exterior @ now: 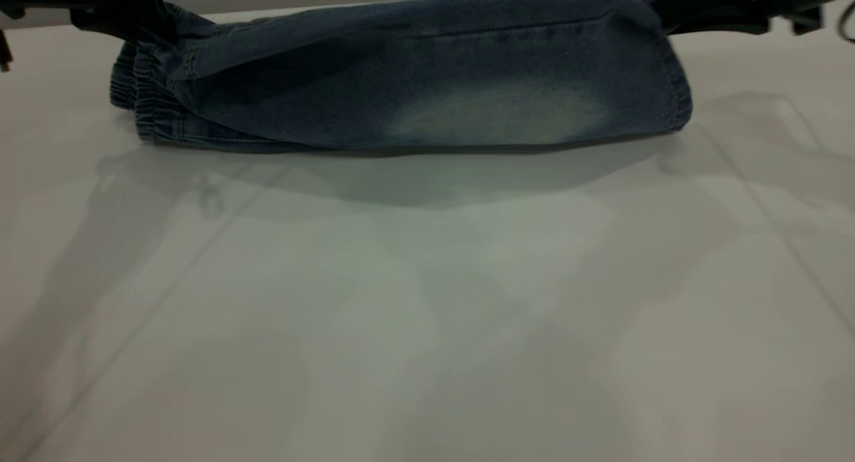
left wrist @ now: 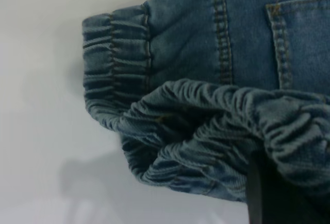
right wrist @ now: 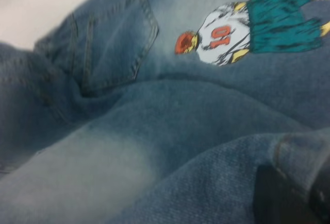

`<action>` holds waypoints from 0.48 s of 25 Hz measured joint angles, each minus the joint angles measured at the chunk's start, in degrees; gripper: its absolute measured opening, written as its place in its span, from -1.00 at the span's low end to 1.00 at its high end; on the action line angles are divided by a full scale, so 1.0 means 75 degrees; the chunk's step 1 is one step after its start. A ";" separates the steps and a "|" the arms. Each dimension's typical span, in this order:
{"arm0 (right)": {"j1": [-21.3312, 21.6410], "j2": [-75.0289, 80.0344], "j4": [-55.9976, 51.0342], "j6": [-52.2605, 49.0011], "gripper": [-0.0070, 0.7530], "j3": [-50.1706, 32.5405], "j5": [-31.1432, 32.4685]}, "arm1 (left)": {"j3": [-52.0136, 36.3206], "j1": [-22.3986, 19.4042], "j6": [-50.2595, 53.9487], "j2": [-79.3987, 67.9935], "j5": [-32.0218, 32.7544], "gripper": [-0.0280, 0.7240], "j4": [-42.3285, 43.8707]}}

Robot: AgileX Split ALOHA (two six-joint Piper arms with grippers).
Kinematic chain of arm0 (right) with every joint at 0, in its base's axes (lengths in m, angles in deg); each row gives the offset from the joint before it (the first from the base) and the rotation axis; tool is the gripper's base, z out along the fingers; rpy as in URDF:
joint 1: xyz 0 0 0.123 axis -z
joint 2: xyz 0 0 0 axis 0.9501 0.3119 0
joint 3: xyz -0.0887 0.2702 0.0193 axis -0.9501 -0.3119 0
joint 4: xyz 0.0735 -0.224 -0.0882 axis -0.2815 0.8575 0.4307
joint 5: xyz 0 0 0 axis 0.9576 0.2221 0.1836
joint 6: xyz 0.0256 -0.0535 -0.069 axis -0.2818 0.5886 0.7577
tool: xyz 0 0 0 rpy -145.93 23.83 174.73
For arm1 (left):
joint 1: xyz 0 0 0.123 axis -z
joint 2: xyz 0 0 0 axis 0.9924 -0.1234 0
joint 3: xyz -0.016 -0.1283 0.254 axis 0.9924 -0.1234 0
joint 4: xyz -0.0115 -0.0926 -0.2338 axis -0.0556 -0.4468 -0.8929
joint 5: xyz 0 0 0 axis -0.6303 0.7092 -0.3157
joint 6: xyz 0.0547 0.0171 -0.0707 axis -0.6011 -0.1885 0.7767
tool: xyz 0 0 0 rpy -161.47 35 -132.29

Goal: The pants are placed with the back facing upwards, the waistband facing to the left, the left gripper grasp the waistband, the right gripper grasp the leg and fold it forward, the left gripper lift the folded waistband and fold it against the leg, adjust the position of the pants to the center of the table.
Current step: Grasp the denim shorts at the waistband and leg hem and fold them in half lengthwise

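The faded blue denim pants (exterior: 414,81) lie across the far part of the white table (exterior: 427,302), their near half lifted and draped toward the front. The ruched waistband (exterior: 143,108) is at the left. My left gripper (exterior: 143,21) is shut on a raised fold of the waistband (left wrist: 216,131), one black finger (left wrist: 255,193) showing against the cloth. At the right, my right gripper (exterior: 674,15) is shut on the leg (exterior: 507,108) with the pale patch, holding its hem (right wrist: 289,157) up. Below it lie a back pocket (right wrist: 113,44) and the embroidered basketball player (right wrist: 242,28).
Both black arms (exterior: 735,8) reach in from the far corners of the table. The wide front of the table carries only shadows of the arms and the cloth.
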 joint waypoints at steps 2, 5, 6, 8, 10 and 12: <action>-0.0065 0.0256 0.0343 -0.0349 -0.94 0.0462 -0.0029 | 0.0230 0.0000 0.0000 -0.0164 0.0124 -0.55 0.0000; -0.0046 0.0612 0.0827 -0.0887 -0.94 0.1116 -0.0067 | 0.0584 0.0000 -0.0007 -0.0419 0.0227 -0.55 0.0000; -0.0040 0.0716 0.1009 -0.1061 -0.94 0.1337 -0.0067 | 0.0718 0.0000 -0.0026 -0.0521 0.0295 -0.55 0.0000; -0.0040 0.0875 0.1359 -0.1376 -0.94 0.1716 -0.0124 | 0.0982 0.0000 -0.0026 -0.0710 0.0456 -0.55 0.0000; -0.0040 0.1011 0.1594 -0.1631 -0.94 0.2058 -0.0256 | 0.1282 0.0000 -0.0101 -0.0913 0.0639 -0.55 0.0000; -0.0040 0.1100 0.1748 -0.1751 -0.94 0.2291 -0.0338 | 0.1566 0.0000 -0.0225 -0.1073 0.0692 -0.55 0.0000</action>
